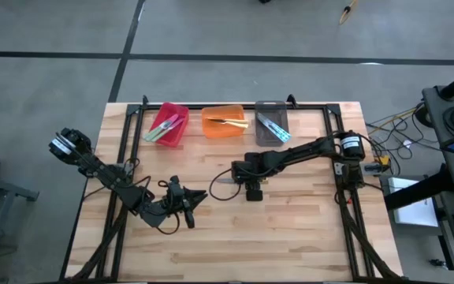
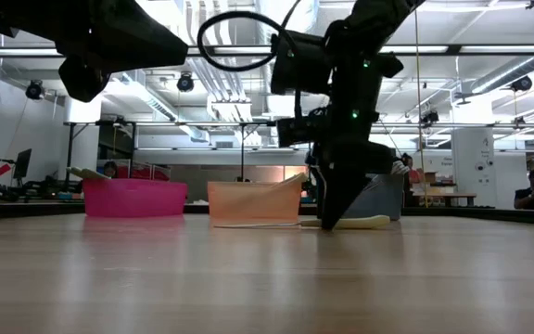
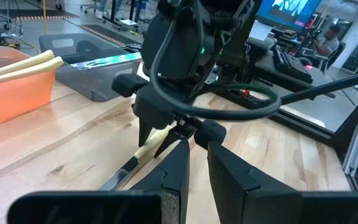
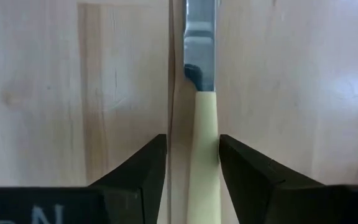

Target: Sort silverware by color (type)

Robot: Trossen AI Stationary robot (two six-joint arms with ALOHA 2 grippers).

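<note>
A knife with a pale yellow handle [image 1: 228, 180] lies flat on the table near its middle; in the low view the knife's handle [image 2: 364, 222] rests on the wood. My right gripper [image 1: 248, 183] [image 4: 192, 155] points straight down over it, open, one finger on each side of the handle [image 4: 206, 143]. My left gripper [image 1: 195, 197] [image 3: 197, 152] waits nearer the near-left, held above the table, fingers shut to a narrow slit, empty. Green-handled pieces [image 1: 164, 126] lie in the red bin, pale yellow ones [image 1: 228, 121] in the orange bin, and light blue ones [image 1: 274, 128] in the grey bin. My right gripper comes from above with its fingers across the knife's pale yellow handle [image 4: 207, 174], close behind the blade. One finger [image 4: 241, 168] stands right against the handle's side and the other is apart from it. Whether any finger touches it, I cannot tell. The knife lies flat on the table.
The red bin [image 1: 181, 118], the orange bin [image 1: 211, 128] and the grey bin [image 1: 260, 118] stand in a row along the table's far edge. A black frame rail [image 1: 124, 142] runs along the left, right and far sides. Bare wood lies toward the near edge.
</note>
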